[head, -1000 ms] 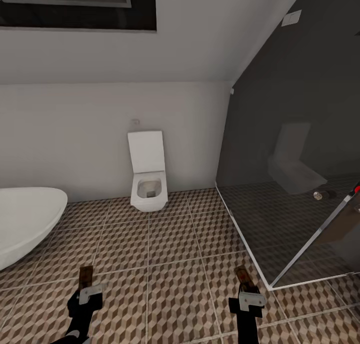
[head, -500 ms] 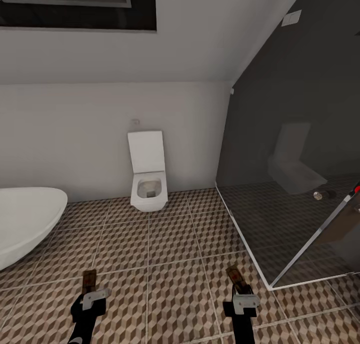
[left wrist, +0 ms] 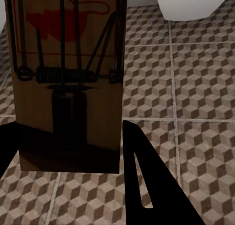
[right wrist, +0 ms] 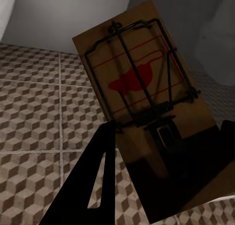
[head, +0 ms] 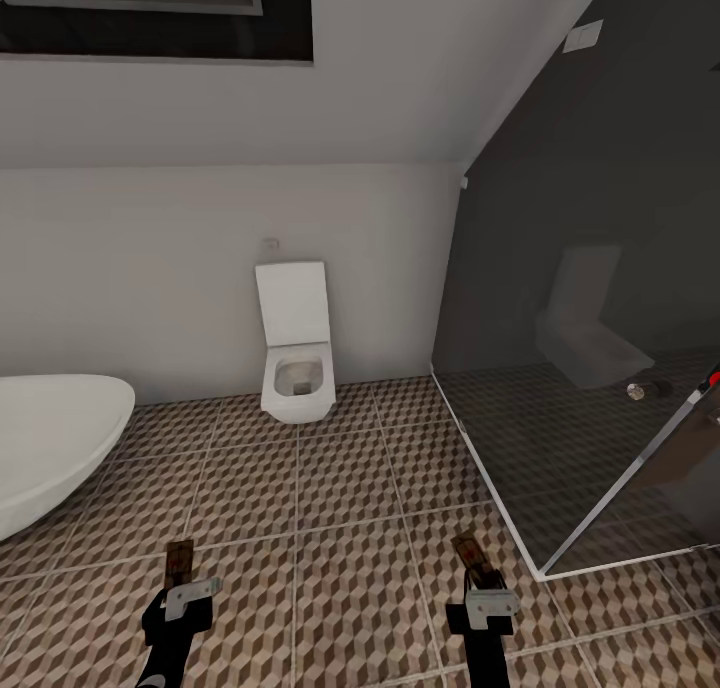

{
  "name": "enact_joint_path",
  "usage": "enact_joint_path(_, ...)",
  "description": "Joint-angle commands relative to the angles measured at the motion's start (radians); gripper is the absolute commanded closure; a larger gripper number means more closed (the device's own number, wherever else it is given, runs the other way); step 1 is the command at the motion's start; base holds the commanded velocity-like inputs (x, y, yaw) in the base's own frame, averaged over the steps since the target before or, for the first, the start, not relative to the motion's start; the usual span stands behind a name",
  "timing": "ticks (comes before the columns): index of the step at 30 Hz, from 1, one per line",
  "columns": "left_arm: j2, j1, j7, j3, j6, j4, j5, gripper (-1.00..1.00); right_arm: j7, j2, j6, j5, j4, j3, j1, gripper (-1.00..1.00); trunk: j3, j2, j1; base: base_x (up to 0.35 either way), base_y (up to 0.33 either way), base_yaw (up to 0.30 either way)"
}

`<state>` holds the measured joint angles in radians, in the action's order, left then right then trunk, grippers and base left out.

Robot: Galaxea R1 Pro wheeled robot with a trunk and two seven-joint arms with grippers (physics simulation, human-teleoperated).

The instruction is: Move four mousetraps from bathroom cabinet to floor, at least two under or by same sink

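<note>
My left gripper [head: 181, 578] is shut on a mousetrap [head: 180, 563], a tan board with black wire spring and a red mark, held above the bathroom floor [head: 340, 488] at the lower left of the head view. The left wrist view shows that mousetrap [left wrist: 68, 78] close up between the dark fingers [left wrist: 147, 186]. At the lower right, my right gripper [head: 474, 574] is shut on a second mousetrap [head: 468, 556]. In the right wrist view this mousetrap [right wrist: 147, 107] sits tilted between the fingers [right wrist: 93, 186]. The cabinet and the bathroom sink are out of view.
A white toilet [head: 296, 343] stands against the far wall ahead. The white bathtub [head: 50, 443] curves in from the left. A glass shower enclosure [head: 590, 368] with a chrome edge takes up the right side. Patterned tiles lie between them.
Since one second ago, both grippers have shifted slightly with their mousetraps: the left one a little right and down, the right one left. Nothing differs from half a second ago.
</note>
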<state>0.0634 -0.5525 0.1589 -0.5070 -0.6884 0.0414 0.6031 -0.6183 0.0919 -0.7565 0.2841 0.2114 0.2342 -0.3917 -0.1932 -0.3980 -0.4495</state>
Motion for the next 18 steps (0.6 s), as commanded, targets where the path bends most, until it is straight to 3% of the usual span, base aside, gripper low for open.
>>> enact_joint_path(1,-0.001,-0.001,0.01,-0.008,-0.002,0.003,-0.005,1.0,-0.009,0.0,0.0,0.008,-0.001,0.001,-0.001,1.0,-0.002,-0.002,-0.001,0.0,0.0,0.0)
enact_joint_path(6,-0.001,-0.001,0.01,-0.008,-0.002,0.003,-0.005,1.0,-0.009,0.001,0.0,0.007,-0.001,0.002,0.003,1.0,-0.002,-0.002,-0.001,0.0,0.0,0.072)
enact_joint_path(18,-0.001,-0.001,0.01,-0.008,-0.002,0.003,-0.005,1.0,-0.009,0.001,0.0,0.007,-0.001,0.002,0.004,1.0,0.003,-0.002,-0.001,0.0,0.0,0.237)
